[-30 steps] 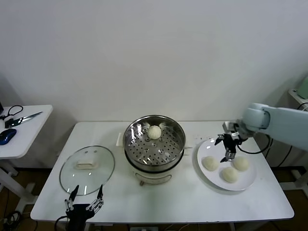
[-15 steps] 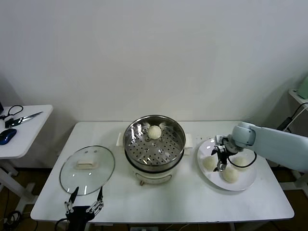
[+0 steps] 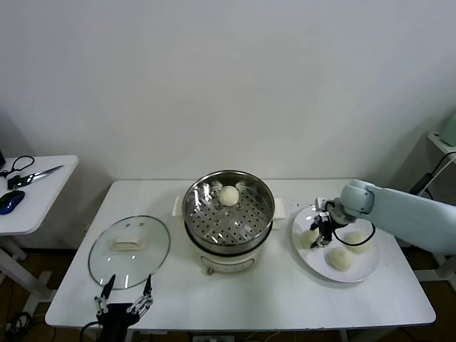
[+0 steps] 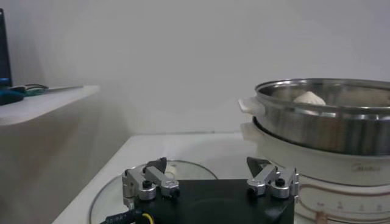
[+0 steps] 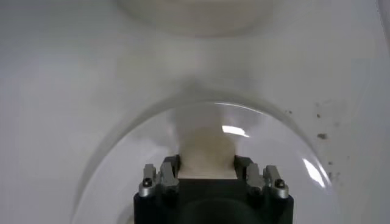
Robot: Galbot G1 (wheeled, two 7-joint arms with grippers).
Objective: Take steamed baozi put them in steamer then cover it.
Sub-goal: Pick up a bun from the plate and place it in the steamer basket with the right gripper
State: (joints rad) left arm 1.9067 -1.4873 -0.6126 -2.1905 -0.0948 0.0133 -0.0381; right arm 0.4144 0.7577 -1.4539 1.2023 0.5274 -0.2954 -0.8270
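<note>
The steamer (image 3: 228, 214) stands mid-table with one baozi (image 3: 228, 195) on its perforated tray; it also shows in the left wrist view (image 4: 329, 115). The white plate (image 3: 363, 269) to its right holds three baozi. My right gripper (image 3: 320, 234) is down on the plate's left baozi (image 3: 309, 239), and in the right wrist view the fingers (image 5: 169, 173) press that baozi (image 5: 206, 155) from both sides. The other two baozi (image 3: 340, 258) (image 3: 357, 241) lie free. The glass cover (image 3: 129, 250) lies flat on the table at the left. My left gripper (image 3: 127, 296) is open and parked at the front edge, near the cover.
A small side table (image 3: 43, 196) at far left carries scissors (image 3: 35, 174) and a blue mouse (image 3: 11, 201). The white wall is close behind the main table (image 3: 249, 299). A cable loops under the right wrist over the plate.
My right gripper has moved left and down across the plate onto the left baozi, and its fingers now hold it. The left arm has not moved.
</note>
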